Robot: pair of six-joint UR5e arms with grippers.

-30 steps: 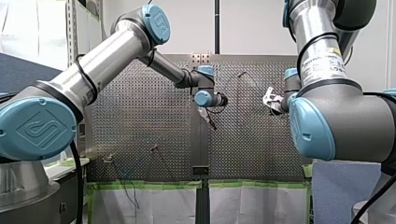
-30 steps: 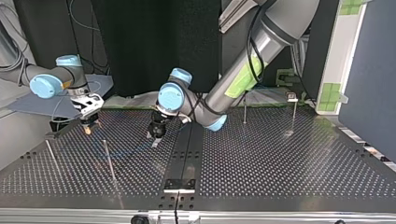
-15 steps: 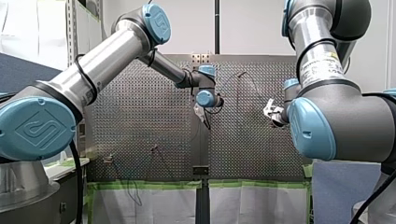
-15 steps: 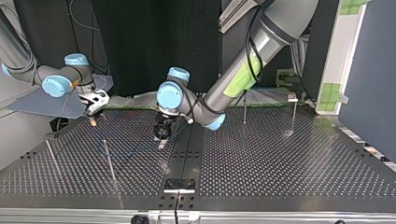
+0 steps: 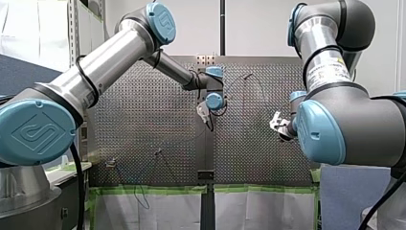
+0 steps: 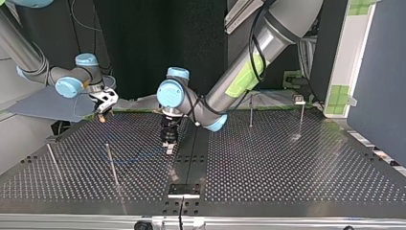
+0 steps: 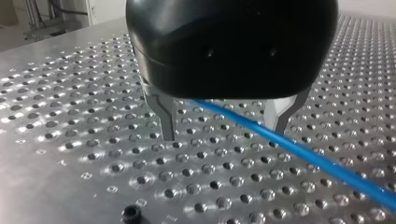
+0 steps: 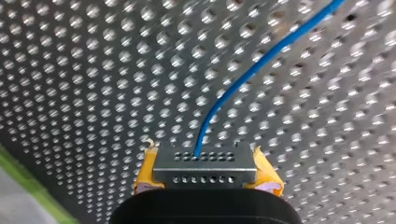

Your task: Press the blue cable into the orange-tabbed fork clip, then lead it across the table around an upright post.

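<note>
The blue cable (image 7: pixel 299 148) lies on the perforated table and runs between the two metal fingers of my left gripper (image 7: pixel 223 130), which stands open just above it. In the top view that gripper (image 6: pixel 169 146) points down near the table's dark middle strip, and the cable (image 6: pixel 139 155) trails toward the view's left. My right gripper (image 8: pixel 205 163), with yellow pads (image 8: pixel 264 176), is shut on the cable's (image 8: pixel 243 77) end. It hovers off the table at the top view's far left (image 6: pixel 101 115). No orange tab shows clearly.
Thin upright posts stand at the top view's left (image 6: pixel 111 163) (image 6: pixel 52 160) and far right (image 6: pixel 251 112). A post with a small block on top (image 6: pixel 299 99) stands beside the last one. A black screw (image 7: pixel 131 214) sits ahead of my left gripper.
My left gripper has turned and shifted slightly right and nearer in the top view. My right gripper, still holding the cable, has moved right in the top view and lower in the front view.
</note>
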